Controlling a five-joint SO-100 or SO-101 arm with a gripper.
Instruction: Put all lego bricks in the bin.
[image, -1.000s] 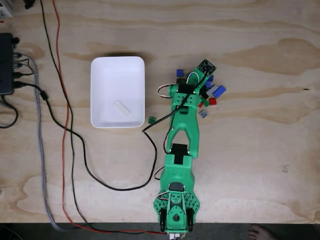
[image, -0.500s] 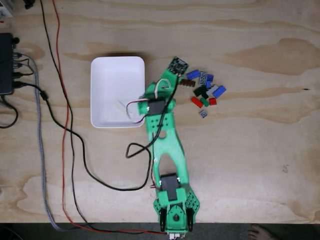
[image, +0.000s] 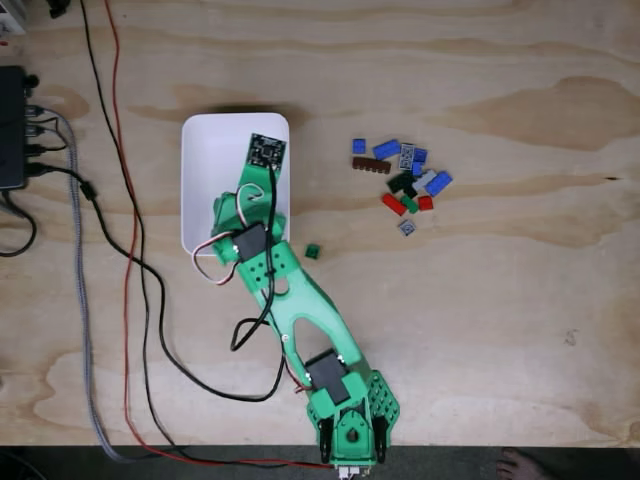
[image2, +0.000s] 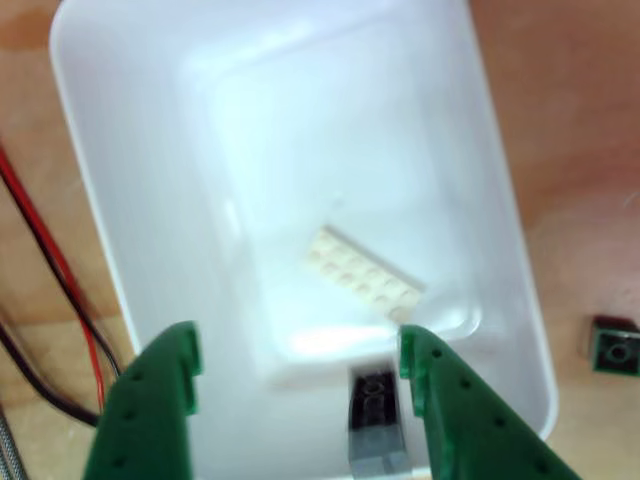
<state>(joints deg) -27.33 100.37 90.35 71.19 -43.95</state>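
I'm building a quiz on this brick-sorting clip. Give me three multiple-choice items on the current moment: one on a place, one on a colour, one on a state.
1. Where does the gripper hang?
A. above the bin
B. above the brick pile
C. above the black box

2. What colour is the lone brick lying just right of the bin in the fixed view?
A. red
B. green
C. white

3. How do the jaws stand?
A. shut on a brick
B. shut, holding nothing
C. open

Answers: 1 A, the green fingers frame the bin's floor. 2 B, it shows green on the wood. 3 C, a dark brick lies in the wide gap.
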